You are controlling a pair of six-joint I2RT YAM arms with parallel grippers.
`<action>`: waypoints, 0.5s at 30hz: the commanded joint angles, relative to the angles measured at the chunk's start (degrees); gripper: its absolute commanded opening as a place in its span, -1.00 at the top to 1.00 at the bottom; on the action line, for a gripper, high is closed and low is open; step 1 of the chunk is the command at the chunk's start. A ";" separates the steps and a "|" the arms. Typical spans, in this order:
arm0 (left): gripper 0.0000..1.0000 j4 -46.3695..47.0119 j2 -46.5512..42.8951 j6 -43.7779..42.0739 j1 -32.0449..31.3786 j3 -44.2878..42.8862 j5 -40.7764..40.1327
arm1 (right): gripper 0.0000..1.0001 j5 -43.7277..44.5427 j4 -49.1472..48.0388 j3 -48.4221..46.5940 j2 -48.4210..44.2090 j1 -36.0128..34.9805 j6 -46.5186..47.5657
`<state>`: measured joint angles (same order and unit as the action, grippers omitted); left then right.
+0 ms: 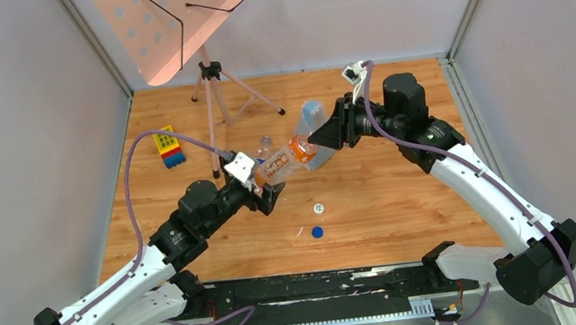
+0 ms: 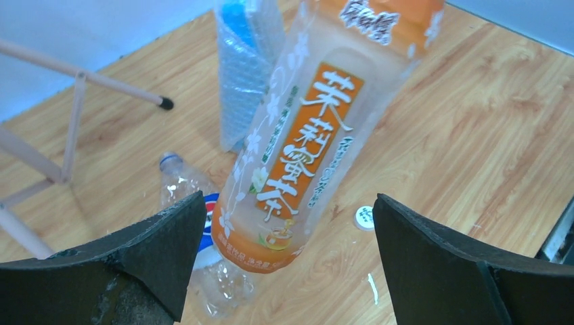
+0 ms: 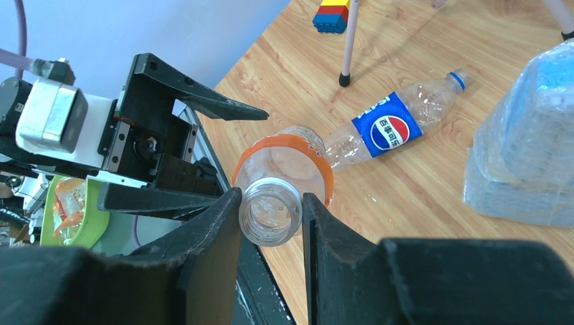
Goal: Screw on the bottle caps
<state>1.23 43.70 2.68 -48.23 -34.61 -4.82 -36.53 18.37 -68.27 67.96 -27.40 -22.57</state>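
The right claw is closed narrow on the open, uncapped neck of a small clear plastic bottle with an orange label. It holds this orange bottle tilted in the air above the wooden tabletop, with the base pointing toward the left arm.

The left claw stands wide, one black finger on each side of the orange bottle's base. In the left wrist view a clear gap shows on one side. On the other side the finger is just beside the bottle, and I cannot tell whether it touches.

A second small clear plastic bottle with a blue Pepsi label lies on its side on the tabletop, under and just behind the raised one, its neck open too.

The small round white cap lies flat on the tabletop, nearer the arm bases than the bottles. The small round blue cap lies near it, closer still to the bases, and the two are apart.

A bluish see-through plastic bag sits behind the orange bottle, just beside the right claw. A small stack of yellow, red and blue toy bricks rests at the far left. A pink perforated music stand stands at the back on tripod legs.
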 commanded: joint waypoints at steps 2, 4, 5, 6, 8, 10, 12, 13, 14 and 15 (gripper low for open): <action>-0.95 3.71 1.04 -11.05 0.15 -2.17 9.65 | 1.00 -2.71 2.10 -2.07 -0.88 0.61 2.34; -0.92 3.23 2.06 -13.79 0.15 -3.50 10.82 | 1.00 -3.88 2.66 -2.59 -0.65 0.68 2.35; -0.91 2.25 2.83 -16.02 0.15 -4.71 11.31 | 1.00 -4.64 2.90 -2.76 -0.64 0.68 2.35; -0.91 1.70 3.34 -16.95 0.15 -5.27 11.40 | 1.00 -5.24 2.96 -2.89 -0.64 0.68 2.36; -0.91 -0.05 5.10 -20.35 0.15 -7.57 11.45 | 1.00 -6.19 3.25 -3.17 -0.64 0.63 2.28; -0.90 0.06 6.82 -21.60 0.17 -8.55 11.53 | 1.00 -7.41 3.33 -3.47 -0.65 0.72 2.11; -0.89 0.86 8.45 -22.33 0.15 -9.19 11.80 | 1.00 -8.28 3.38 -3.51 -0.64 0.68 2.09; -0.89 1.00 9.57 -22.48 0.15 -9.48 12.26 | 1.00 -8.41 3.34 -3.61 -0.64 0.68 2.07; -0.89 1.45 10.57 -22.48 0.15 -9.88 12.49 | 1.00 -8.54 3.35 -3.60 -0.64 0.66 2.04; -0.89 1.82 10.99 -22.38 0.15 -10.00 12.93 | 1.00 -8.66 3.38 -3.61 -0.72 0.67 2.08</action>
<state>0.95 52.34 -16.08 -48.23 -41.95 6.11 -41.82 22.48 -69.19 67.90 -26.89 -20.95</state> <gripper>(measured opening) 0.948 0.348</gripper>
